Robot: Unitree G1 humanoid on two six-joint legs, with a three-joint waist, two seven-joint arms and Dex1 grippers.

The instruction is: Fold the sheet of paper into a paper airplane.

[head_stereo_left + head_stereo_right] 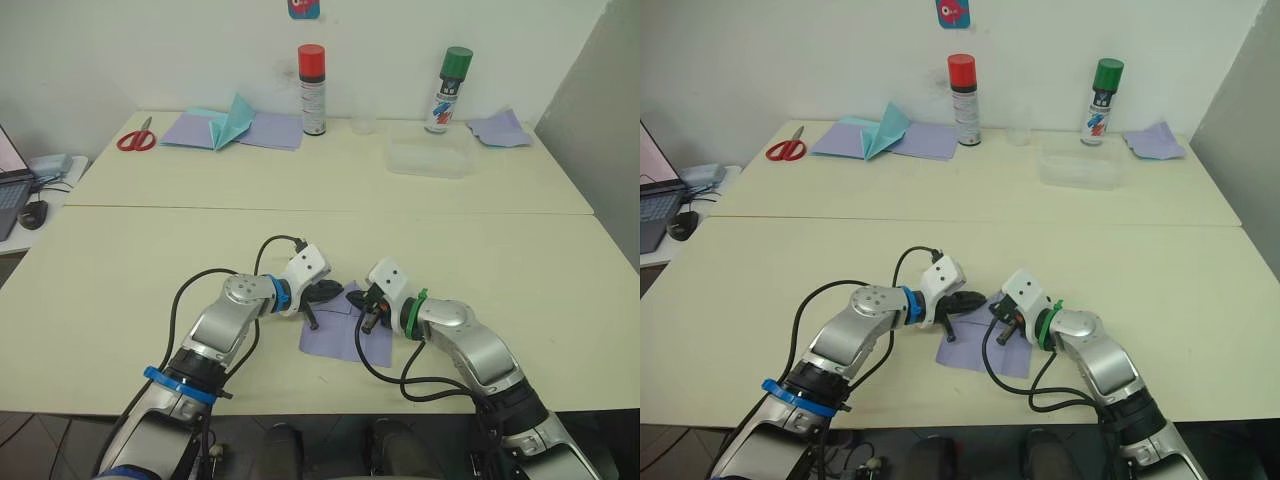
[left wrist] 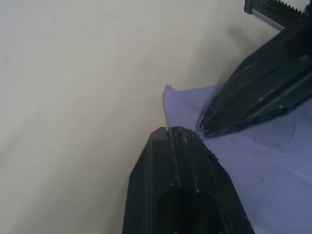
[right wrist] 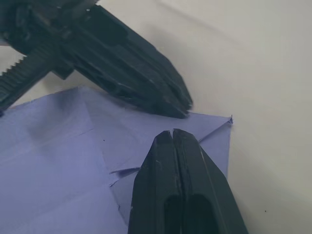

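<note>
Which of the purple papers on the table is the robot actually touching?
The creased sheet of paper at the near edge, between both grippers. The smooth purple sheets by the red-capped can and the crumpled piece lie far back, untouched.

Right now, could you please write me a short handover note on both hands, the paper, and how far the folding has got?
Left hand: shut, tip pressing on the sheet of paper near its far corner.
Right hand: shut, tip down on the same sheet, close beside the left.
The sheet lies flat on the table near the front edge, between the two arms.
Done: creases show and both far corners are folded in to the middle.
Left: nearly all of the folding; no pointed plane shape yet.
At the back of the table: a teal paper plane on other lavender sheets, scissors, two spray cans.
</note>
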